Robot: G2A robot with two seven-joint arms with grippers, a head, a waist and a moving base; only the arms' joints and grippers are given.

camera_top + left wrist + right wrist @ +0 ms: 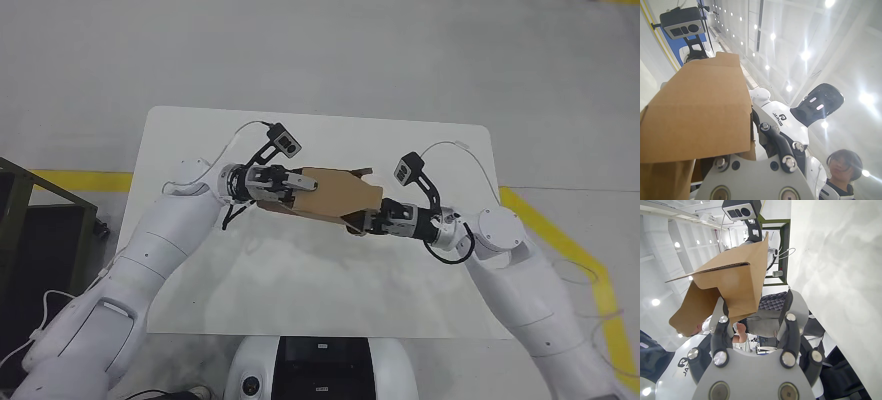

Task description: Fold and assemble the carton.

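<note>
The brown carton (335, 193) is held above the middle of the white table (300, 290), partly opened, with flaps sticking out at both ends. My left gripper (298, 186) is at the carton's left end and shut on its wall; in the left wrist view the carton (696, 113) hides one finger, and the other finger (772, 134) lies against the cardboard edge. My right gripper (358, 222) is at the carton's near right corner. In the right wrist view the right gripper (755, 296) is open, and a carton flap (702, 306) rests beside one finger (720, 311).
A dark green-framed stand (40, 230) is off the table's left edge. Yellow floor tape (590, 270) runs along the right side. The table's near half and far strip are bare.
</note>
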